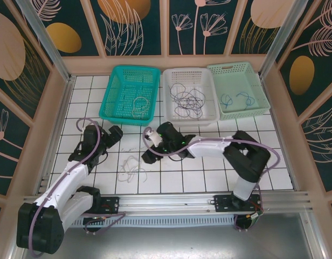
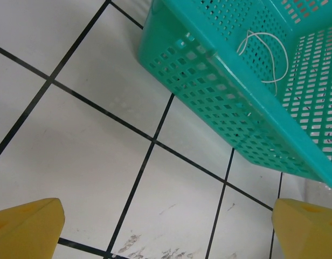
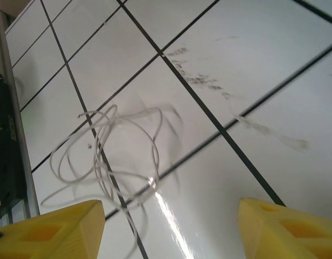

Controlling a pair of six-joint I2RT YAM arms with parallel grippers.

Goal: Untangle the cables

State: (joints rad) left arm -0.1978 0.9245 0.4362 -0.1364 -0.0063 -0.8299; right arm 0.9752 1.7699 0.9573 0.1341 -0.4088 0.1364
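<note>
The sorting seemed to go by colour, judging from how things lay. The teal basket (image 1: 113, 91) at the far left held one white cable (image 2: 265, 56). The white basket (image 1: 208, 81) in the middle held the dark cables (image 1: 188, 100) in a loose heap, and the green basket (image 1: 252, 81) at the far right held the blue cables (image 1: 236, 99). That would explain why the baskets stood side by side along the far edge, within reach of both arms.

What remained for you was the pale cable (image 3: 109, 156), lying in slack overlapping loops on the tiled table (image 1: 209, 172), near the front and left of centre. I could not tell whether it was one strand or several.

Your right claw (image 3: 171, 226) reached across to the left and hung low over the tiles. Its jaws were wide apart and held nothing. In the right wrist view the loops lay just ahead of it and towards its left finger, with one strand running down beside that fingertip. It was close but not yet between the fingers.

Your left claw (image 2: 166, 226) was also spread open and empty over bare tile, just short of the teal basket's near wall. The pale cable lay nearer the front edge than that claw and apart from it. That placing looked like waiting room for the right arm.
</note>
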